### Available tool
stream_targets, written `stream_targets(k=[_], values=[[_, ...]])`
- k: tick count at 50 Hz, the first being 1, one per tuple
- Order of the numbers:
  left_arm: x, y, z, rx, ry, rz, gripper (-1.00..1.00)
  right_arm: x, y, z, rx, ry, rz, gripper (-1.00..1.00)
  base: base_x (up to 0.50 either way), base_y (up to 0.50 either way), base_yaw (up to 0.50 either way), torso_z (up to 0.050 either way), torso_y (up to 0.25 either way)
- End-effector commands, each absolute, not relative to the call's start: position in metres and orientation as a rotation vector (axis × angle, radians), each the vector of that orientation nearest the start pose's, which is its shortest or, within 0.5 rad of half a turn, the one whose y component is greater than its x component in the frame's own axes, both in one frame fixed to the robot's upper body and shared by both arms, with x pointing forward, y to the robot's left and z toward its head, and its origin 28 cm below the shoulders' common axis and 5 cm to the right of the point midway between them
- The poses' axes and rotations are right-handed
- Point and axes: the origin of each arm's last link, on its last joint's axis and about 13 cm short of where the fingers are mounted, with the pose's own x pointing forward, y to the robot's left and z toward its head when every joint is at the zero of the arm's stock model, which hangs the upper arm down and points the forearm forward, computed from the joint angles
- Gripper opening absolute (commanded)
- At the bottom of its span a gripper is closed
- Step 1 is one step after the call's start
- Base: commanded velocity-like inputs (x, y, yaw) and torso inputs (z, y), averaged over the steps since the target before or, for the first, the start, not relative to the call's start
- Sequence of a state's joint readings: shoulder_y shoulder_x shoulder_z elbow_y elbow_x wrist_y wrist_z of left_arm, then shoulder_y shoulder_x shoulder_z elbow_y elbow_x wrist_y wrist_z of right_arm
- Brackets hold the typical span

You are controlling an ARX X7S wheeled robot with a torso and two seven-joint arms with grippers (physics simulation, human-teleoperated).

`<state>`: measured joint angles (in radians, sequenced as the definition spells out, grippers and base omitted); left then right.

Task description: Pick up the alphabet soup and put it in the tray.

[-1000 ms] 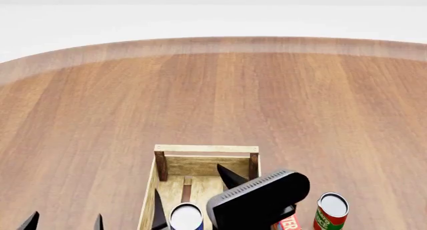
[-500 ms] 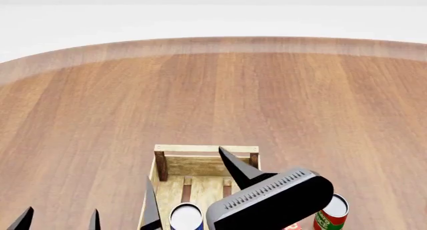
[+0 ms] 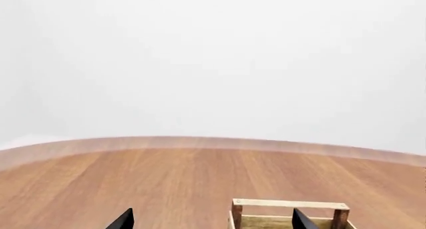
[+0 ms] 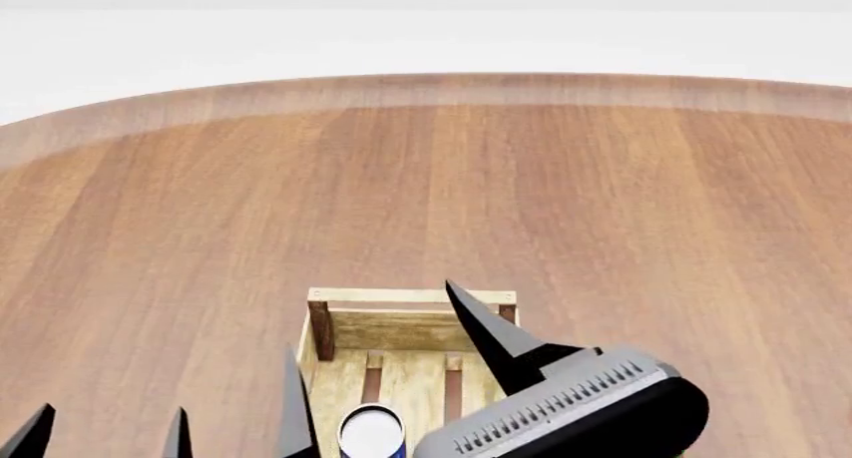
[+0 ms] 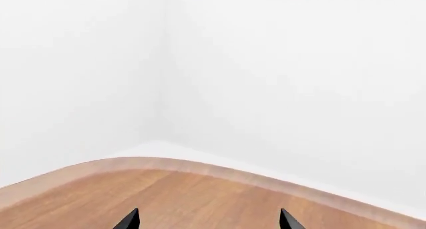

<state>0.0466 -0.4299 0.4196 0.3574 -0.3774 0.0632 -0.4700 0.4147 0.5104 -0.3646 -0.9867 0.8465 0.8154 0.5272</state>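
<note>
The alphabet soup (image 4: 371, 433) stands upright inside the tray (image 4: 410, 297), at the head view's lower edge; only its pale top and blue rim show. My right gripper (image 4: 370, 320) is open above it. One black finger (image 4: 488, 330) rises over the tray's far right corner and the other over its left wall, neither touching the can. In the right wrist view the right gripper (image 5: 207, 220) holds nothing, with only table and wall ahead. My left gripper (image 4: 112, 416) hangs open left of the tray. In its own view the left gripper (image 3: 211, 220) is empty, facing the tray's far end (image 3: 290, 204).
The round wooden table (image 4: 426, 199) stretches far beyond the tray to its curved edge, with white floor and walls behind. My right arm's dark housing (image 4: 573, 418) fills the lower right of the head view and hides what lies under it.
My right gripper has lifted up and forward, away from the can, which stays in the tray. The arm now covers the red-and-green can at the right. The left gripper drifted slightly left.
</note>
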Motion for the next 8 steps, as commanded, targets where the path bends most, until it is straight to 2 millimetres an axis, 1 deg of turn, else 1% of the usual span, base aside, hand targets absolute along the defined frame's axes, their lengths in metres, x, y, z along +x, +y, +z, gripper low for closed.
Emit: stream_targets(k=[1,8], values=[[0.1745,0.2001,0.0726,-0.109,-0.176,-0.055,1.00,0.1579,-0.0697,0.1993,-0.069,-0.237,0.455,1.00,0.00,0.00,0.00,0.000,0.000],[0.1739,0.2002,0.0786,-0.114,-0.189,-0.055,1.00,0.1553,-0.0708,0.2017,-0.073,-0.249,0.457,1.00,0.00,0.00,0.00,0.000,0.000]])
